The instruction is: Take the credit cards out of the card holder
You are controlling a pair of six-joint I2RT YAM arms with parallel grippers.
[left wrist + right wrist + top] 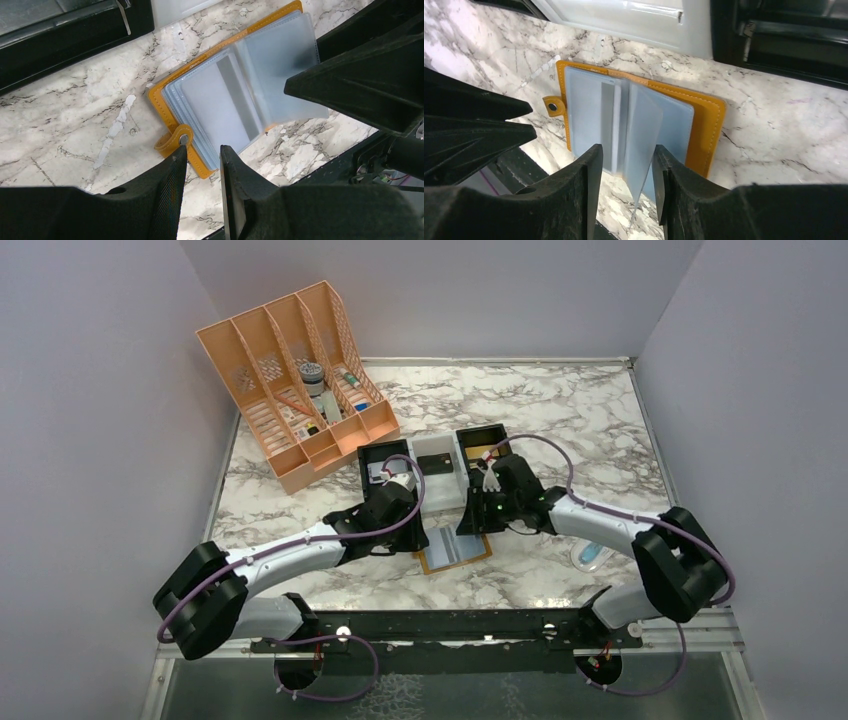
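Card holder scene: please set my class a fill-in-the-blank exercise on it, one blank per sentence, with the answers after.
The card holder lies ____ on the marble table. One clear sleeve stands up between the right gripper's ____. The snap strap lies nearest the gripper of the ____ arm.
Missing words: open; fingers; left.

White arm links (280,565), black joint housings (200,600), looping purple cables (568,472), matte black textured fingers (165,185)
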